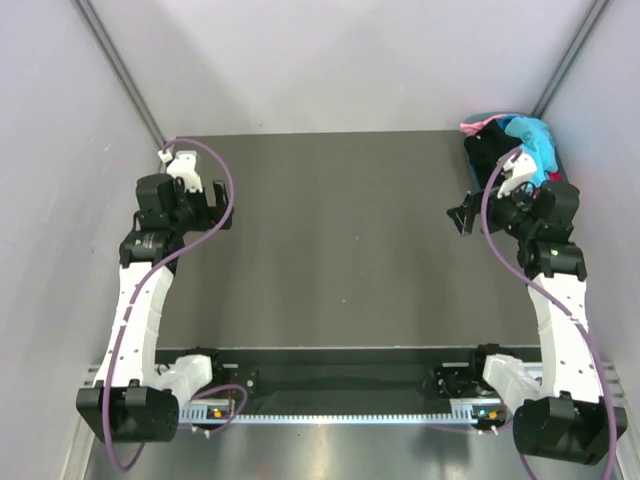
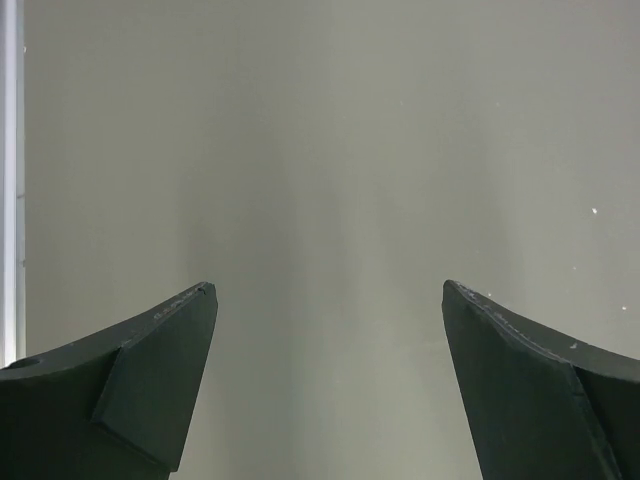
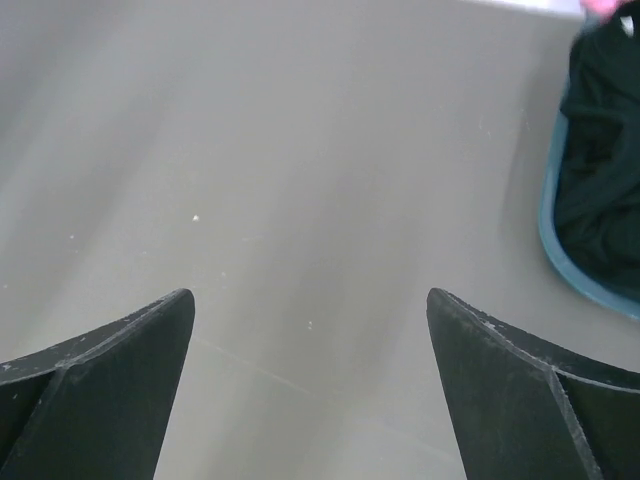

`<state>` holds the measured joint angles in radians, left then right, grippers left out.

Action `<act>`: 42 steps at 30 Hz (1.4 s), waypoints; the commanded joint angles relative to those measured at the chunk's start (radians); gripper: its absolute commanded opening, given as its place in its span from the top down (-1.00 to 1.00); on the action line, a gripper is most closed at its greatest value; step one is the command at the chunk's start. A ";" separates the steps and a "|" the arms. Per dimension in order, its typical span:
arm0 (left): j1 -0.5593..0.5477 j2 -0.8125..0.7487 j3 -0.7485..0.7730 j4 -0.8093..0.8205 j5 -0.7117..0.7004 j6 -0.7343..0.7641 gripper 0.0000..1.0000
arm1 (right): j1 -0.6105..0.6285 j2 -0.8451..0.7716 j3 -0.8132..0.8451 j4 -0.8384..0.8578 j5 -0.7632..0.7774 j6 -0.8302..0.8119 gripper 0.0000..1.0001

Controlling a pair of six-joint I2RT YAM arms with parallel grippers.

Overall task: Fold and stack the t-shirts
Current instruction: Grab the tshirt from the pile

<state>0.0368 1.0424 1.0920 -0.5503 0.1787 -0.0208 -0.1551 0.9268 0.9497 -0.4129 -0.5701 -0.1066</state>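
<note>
Left pincer (image 1: 222,207) and right pincer (image 1: 462,216) both gaped wide, released and gripping nothing, each poised over the dark surface (image 1: 340,250). The t-shirts (image 1: 522,140) lay crumpled in a heap in the basket (image 3: 556,246), just beyond the right pincer and off to its right, well apart from the left pincer. Black cloth lay nearest the right pincer, with turquoise and pink past it. Bunched up like that, no shirt showed which way it pointed or where its long axis ran.

Overhead looks down — wrist cameras close over table (image 1: 340,250).
</note>
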 commanded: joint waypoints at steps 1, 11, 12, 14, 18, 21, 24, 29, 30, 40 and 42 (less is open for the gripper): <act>0.003 -0.045 -0.004 0.000 0.028 -0.013 -0.97 | -0.014 0.053 0.082 0.013 0.057 0.034 -1.00; 0.003 -0.062 -0.079 0.041 0.107 0.074 -0.97 | -0.061 0.473 0.549 -0.204 0.100 -0.027 -0.98; 0.003 -0.059 -0.086 0.046 0.094 0.084 -0.97 | -0.064 0.493 0.572 -0.216 0.128 -0.054 -0.96; 0.003 -0.030 -0.087 0.037 0.103 0.132 -0.95 | -0.066 0.549 0.627 -0.219 0.251 -0.071 -0.89; 0.003 0.044 -0.102 0.030 0.133 0.188 -0.73 | -0.067 0.662 0.719 -0.273 0.372 -0.126 -0.72; 0.002 0.105 -0.147 0.072 0.169 0.190 -0.63 | -0.070 0.727 0.748 -0.259 0.409 -0.136 -0.64; 0.003 0.162 -0.170 0.114 0.208 0.183 -0.59 | -0.070 0.794 0.787 -0.236 0.424 -0.130 -0.55; 0.005 0.223 -0.175 0.141 0.220 0.211 -0.57 | -0.070 0.955 0.957 -0.251 0.463 -0.122 -0.46; 0.003 0.228 -0.176 0.142 0.225 0.213 -0.57 | -0.070 0.977 0.981 -0.254 0.469 -0.130 -0.44; 0.003 0.258 -0.175 0.133 0.252 0.205 -0.55 | -0.070 1.217 1.201 -0.224 0.520 -0.159 -0.18; 0.003 0.266 -0.175 0.132 0.248 0.203 -0.54 | -0.069 1.242 1.227 -0.216 0.526 -0.148 0.02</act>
<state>0.0368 1.2919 0.9161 -0.4629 0.4068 0.1711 -0.2142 2.1376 2.1059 -0.6704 -0.0700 -0.2619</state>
